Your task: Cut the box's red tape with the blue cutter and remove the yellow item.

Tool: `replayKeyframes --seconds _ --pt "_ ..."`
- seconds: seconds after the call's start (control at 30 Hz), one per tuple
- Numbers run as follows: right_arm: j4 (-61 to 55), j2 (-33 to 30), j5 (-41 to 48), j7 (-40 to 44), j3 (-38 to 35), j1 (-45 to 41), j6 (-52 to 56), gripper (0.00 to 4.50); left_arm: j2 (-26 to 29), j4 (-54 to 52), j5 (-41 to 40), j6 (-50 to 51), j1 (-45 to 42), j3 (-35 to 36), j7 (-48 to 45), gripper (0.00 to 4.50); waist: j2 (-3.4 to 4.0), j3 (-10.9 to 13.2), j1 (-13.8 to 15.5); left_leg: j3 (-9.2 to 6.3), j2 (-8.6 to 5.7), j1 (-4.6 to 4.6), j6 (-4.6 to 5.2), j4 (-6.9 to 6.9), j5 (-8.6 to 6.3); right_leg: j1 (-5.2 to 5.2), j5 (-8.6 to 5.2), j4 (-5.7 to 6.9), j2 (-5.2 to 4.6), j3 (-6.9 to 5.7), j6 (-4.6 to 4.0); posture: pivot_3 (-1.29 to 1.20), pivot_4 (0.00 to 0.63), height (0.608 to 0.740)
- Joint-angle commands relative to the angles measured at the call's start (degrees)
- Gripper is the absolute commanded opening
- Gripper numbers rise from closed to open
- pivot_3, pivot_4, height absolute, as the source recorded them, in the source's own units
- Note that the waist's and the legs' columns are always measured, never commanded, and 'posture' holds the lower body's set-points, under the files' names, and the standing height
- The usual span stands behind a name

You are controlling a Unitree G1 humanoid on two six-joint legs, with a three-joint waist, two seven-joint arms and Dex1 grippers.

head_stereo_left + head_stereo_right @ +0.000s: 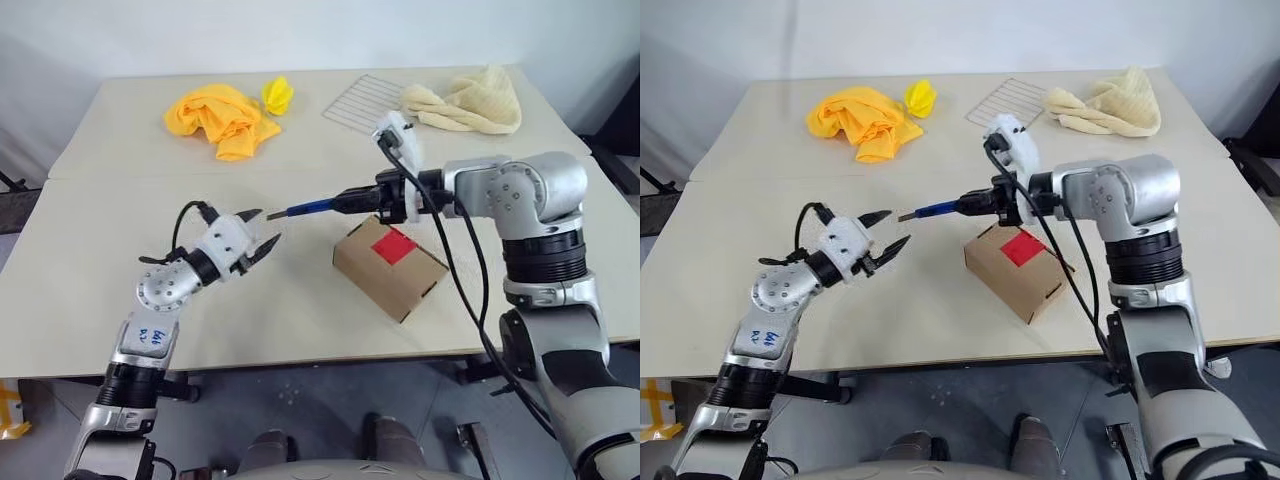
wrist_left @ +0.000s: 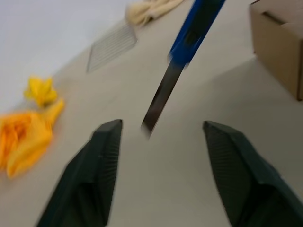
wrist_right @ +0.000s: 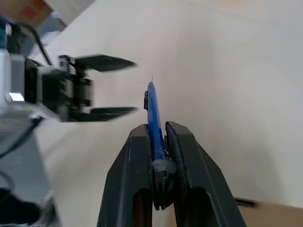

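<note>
From my head cameras, the box (image 1: 390, 267) is a small brown cardboard carton sitting closed on the pale table (image 1: 300, 130), its flaps held down by a square of red tape (image 1: 393, 245) on top; whatever it holds is hidden. My right gripper (image 1: 345, 203) hovers just at the box's ten o'clock, clamped on the handle of the blue cutter (image 1: 310, 208), a slim dark-blue stick with a grey blade tip pointing toward nine o'clock. My left gripper (image 1: 262, 238) sits just off that tip, fingers spread apart and holding nothing. Toward twelve o'clock on the table lie a crumpled orange cloth (image 1: 220, 118), a small yellow crumpled scrap (image 1: 278, 95), a thin wire rack (image 1: 365, 100) and a nubby cream towel (image 1: 470, 103).

In my left wrist view, my two black ribbed fingers (image 2: 90, 184) stand wide, with the cutter's flat metal blade hanging between them, touching neither. A corner of the cardboard box shows beyond.

In my right wrist view, my fingers (image 3: 135, 189) are pressed together on the blue handle; the blade seems extended, though it is too thin here to be sure. My open left gripper faces it.
</note>
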Motion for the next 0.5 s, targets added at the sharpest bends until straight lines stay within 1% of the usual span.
replayKeyframes --seconds 0.03,0.07,0.1,0.2,0.37,0.43,0.5 --pt "-1.07 -1.61 -0.14 -0.49 -2.4 -2.47 -2.2 0.16 2.48 -4.39 -7.04 7.71 0.67 3.23 -4.6 4.1 0.0 0.0 0.0 0.0 0.0 0.0 0.0 0.0 0.0 0.0 0.0 0.0 0.0 0.0 0.0 0.0 0.15 0.74" --pt "-1.26 -2.45 -0.33 -0.73 -2.79 -2.5 -2.42 0.16 3.11 -5.58 -9.52 10.77 1.07 3.63 -6.43 4.44 0.0 0.0 0.02 0.0 0.0 0.0 0.0 0.0 0.0 0.0 0.0 0.0 0.0 0.0 0.0 0.0 0.15 0.74" --pt "-1.53 -3.3 -0.49 -0.99 -3.22 -2.43 -2.57 0.16 3.57 -6.96 -11.75 13.41 1.35 3.71 -8.07 4.5 0.0 0.0 0.06 0.0 0.0 0.0 0.0 0.0 0.0 0.0 0.0 0.01 0.0 0.0 0.0 0.0 0.15 0.74" --pt "-3.2 -6.7 -1.1 -1.41 -3.68 -1.23 -3.12 0.16 3.34 -11.24 -17.01 19.74 1.22 3.01 -10.5 4.5 -0.06 0.03 0.32 -0.02 -0.02 -0.03 0.0 0.03 0.0 0.01 0.0 0.01 -0.02 0.01 0.0 0.0 0.15 0.74" --pt "-8.76 -13.3 -0.19 -2.26 -8.07 2.65 -2.13 0.16 -0.71 -14.35 -19.01 25.4 -1.71 -1.05 -9.07 4.5 -0.11 0.06 1.32 -0.01 -0.03 -0.08 0.01 0.08 0.0 0.01 0.01 -0.03 -0.02 0.02 0.01 0.0 0.15 0.74" --pt "-12.13 -15.98 0.76 -2.48 -10.74 4.86 -1.1 0.16 -2.61 -15.06 -20.92 32.95 -3.57 -2.97 -6.92 4.5 -0.1 0.06 1.49 0.02 -0.02 -0.05 0.0 0.08 0.0 0.01 0.01 -0.01 -0.02 0.04 0.01 0.0 0.15 0.74" --pt "-15.61 -18.5 1.89 -2.65 -13.39 7.34 0.55 0.16 -4.61 -15.89 -22.46 36.81 -5.43 -4.82 -6.39 4.12 -0.12 0.07 1.78 0.02 -0.02 -0.06 0.01 0.09 0.0 0.01 0.01 0.0 -0.01 0.05 0.01 0.0 0.15 0.74"
